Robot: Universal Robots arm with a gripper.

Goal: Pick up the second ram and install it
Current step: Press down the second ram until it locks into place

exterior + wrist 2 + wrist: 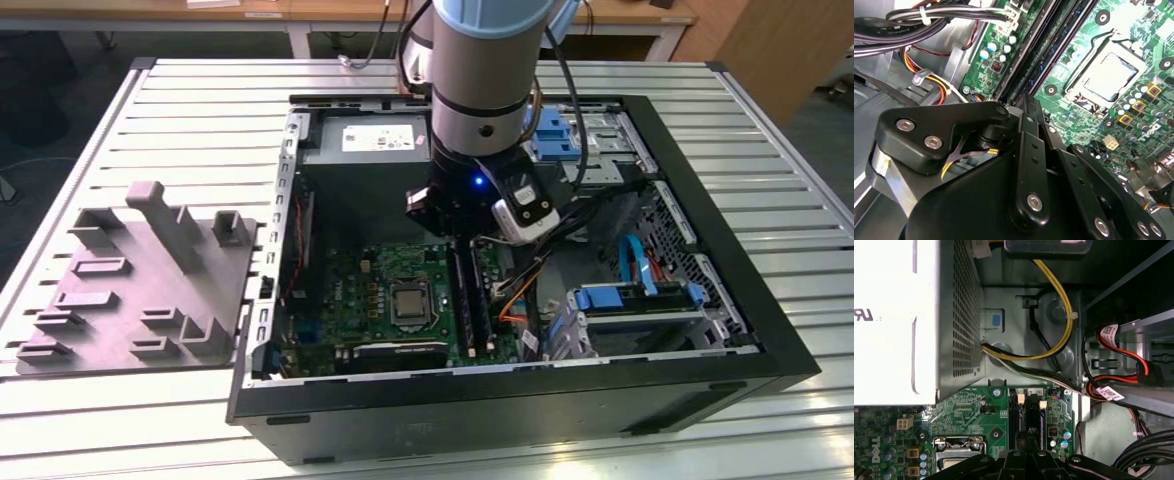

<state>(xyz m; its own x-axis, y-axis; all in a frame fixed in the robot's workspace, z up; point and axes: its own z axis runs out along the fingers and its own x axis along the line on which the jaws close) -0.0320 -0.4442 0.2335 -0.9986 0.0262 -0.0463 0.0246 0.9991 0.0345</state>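
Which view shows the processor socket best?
The second wrist view: the processor socket is whole and close. The exterior view shows it small; the first wrist view shows part of it.

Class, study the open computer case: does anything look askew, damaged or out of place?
Nothing stands out. The gripper sits over the memory slots on the green motherboard; cables look tidy, nothing broken.

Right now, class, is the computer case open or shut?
Open. No panel covers the computer case, so the green board, the power supply and the cables inside all show.
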